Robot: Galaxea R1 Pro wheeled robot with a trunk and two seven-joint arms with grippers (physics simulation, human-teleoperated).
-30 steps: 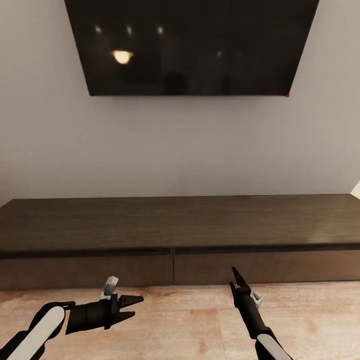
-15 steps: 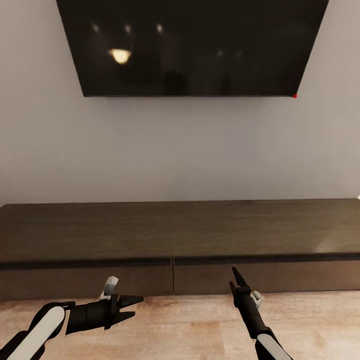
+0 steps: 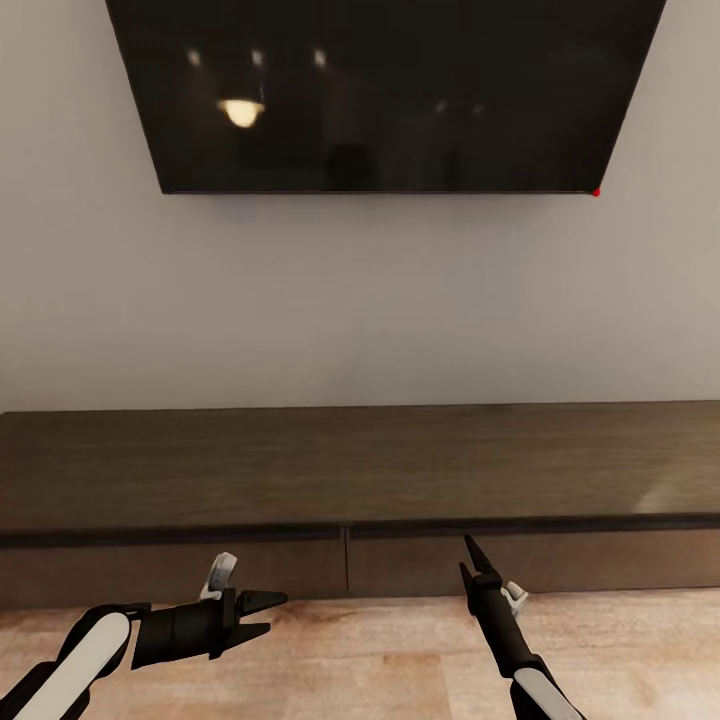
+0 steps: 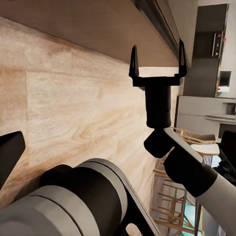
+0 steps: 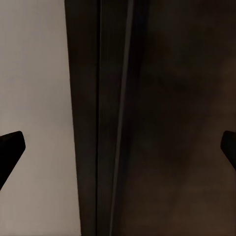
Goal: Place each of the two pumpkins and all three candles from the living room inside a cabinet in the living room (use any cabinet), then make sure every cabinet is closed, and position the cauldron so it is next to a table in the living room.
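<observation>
The cabinet [image 3: 360, 460] is a long, low dark-brown unit against the wall, and both of its wide drawer fronts [image 3: 180, 570] sit flush and closed. My left gripper [image 3: 266, 615] hovers over the floor in front of the left drawer, open and empty, pointing right. My right gripper [image 3: 467, 560] points up at the right drawer front; its two fingers stand apart with nothing between them [image 4: 157, 59]. The right wrist view looks close along the cabinet's edge [image 5: 182, 118]. Pumpkins, candles, cauldron and table are out of view.
A large black TV [image 3: 380, 90] hangs on the pale wall above the cabinet. Light wood floor [image 3: 380, 660] runs between me and the drawers. The left wrist view catches a kitchen with grey units [image 4: 216, 49] and wooden chairs [image 4: 182, 147] far off.
The whole picture has shifted: the cabinet sits a little lower and the TV spans wider, so the camera has moved closer. Both arms hold the same pose.
</observation>
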